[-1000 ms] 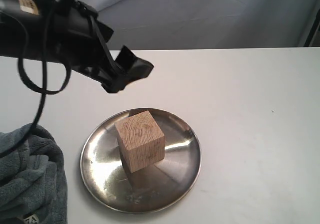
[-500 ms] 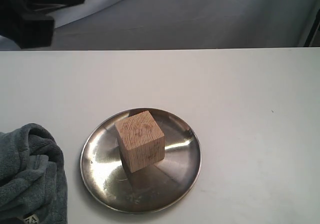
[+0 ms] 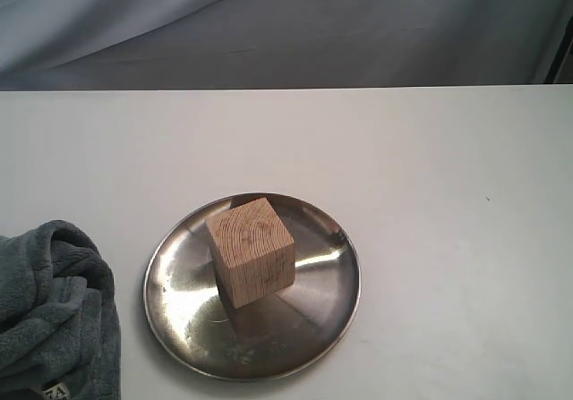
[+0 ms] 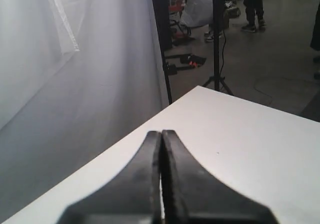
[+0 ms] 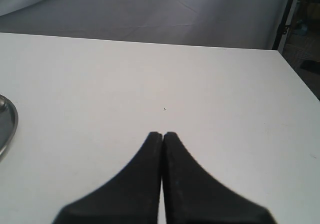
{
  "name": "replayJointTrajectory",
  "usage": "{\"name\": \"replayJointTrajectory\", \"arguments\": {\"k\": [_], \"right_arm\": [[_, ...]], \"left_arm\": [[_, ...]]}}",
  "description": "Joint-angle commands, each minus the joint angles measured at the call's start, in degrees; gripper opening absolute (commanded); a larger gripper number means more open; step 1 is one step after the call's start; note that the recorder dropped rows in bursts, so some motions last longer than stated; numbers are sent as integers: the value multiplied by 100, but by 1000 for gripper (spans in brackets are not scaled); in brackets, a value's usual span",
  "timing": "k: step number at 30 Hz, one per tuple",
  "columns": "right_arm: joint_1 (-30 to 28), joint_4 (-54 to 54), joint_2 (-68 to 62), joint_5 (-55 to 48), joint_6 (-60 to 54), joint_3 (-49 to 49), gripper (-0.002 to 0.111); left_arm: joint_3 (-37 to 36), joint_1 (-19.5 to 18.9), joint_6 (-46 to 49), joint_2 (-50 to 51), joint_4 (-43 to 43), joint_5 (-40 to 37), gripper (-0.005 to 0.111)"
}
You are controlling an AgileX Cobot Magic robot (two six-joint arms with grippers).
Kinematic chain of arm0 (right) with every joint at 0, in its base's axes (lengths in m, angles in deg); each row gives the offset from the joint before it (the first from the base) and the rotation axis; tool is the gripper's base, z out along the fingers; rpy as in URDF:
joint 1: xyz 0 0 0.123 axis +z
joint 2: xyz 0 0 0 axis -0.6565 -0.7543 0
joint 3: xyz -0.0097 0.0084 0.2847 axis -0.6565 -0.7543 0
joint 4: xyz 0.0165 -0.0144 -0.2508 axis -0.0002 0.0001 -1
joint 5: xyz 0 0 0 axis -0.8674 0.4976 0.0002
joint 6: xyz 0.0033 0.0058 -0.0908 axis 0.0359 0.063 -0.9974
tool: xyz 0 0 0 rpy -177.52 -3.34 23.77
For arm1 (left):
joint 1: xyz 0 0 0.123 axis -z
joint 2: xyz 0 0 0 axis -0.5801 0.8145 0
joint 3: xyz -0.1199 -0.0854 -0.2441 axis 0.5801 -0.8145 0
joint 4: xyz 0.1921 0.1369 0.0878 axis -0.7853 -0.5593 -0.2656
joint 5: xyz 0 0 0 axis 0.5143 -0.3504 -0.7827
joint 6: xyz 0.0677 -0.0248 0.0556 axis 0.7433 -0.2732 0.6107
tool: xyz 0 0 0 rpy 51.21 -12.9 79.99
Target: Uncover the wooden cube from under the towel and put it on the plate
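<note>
The wooden cube (image 3: pixel 252 251) stands uncovered in the middle of the round steel plate (image 3: pixel 179 279) on the white table. The blue-grey towel (image 3: pixel 49 315) lies bunched at the left front corner of the exterior view, apart from the plate, its small white tag (image 3: pixel 55 389) at the bottom edge. Neither arm shows in the exterior view. My left gripper (image 4: pixel 161 133) is shut with nothing in it, raised and looking over the table's edge. My right gripper (image 5: pixel 162 134) is shut and empty above bare table, with the plate's rim (image 5: pixel 9 121) at the edge of its view.
A grey backdrop cloth (image 3: pixel 358 24) hangs behind the table's far edge. In the left wrist view, light stands (image 4: pixel 216 33) and people stand on the floor beyond the table corner.
The left arm, which hung above the plate a second ago, has drawn back up and to the left and left the exterior view. Cube, plate and towel have not moved.
</note>
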Motion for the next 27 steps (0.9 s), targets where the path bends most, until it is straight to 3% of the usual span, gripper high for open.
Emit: {"name": "replayJointTrajectory", "arguments": {"k": [1, 7, 10, 15, 20, 27], "right_arm": [[4, 24, 35, 1, 18, -14, 0], [4, 24, 35, 1, 18, -14, 0], [4, 24, 35, 1, 18, -14, 0], [4, 24, 35, 1, 18, -14, 0], [4, 24, 35, 1, 18, -14, 0], [4, 24, 35, 1, 18, -14, 0]], "left_arm": [[11, 0, -56, -366, 38, -96, 0], [-251, -16, -66, -1000, -211, -152, 0], [-738, -258, -186, -1546, -216, 229, 0], [-1890, -958, -269, -2510, -144, 1459, 0], [-2930, -1899, -692, -3304, -116, 1849, 0], [-4287, -2836, -692, -3951, 389, 2568, 0]]}}
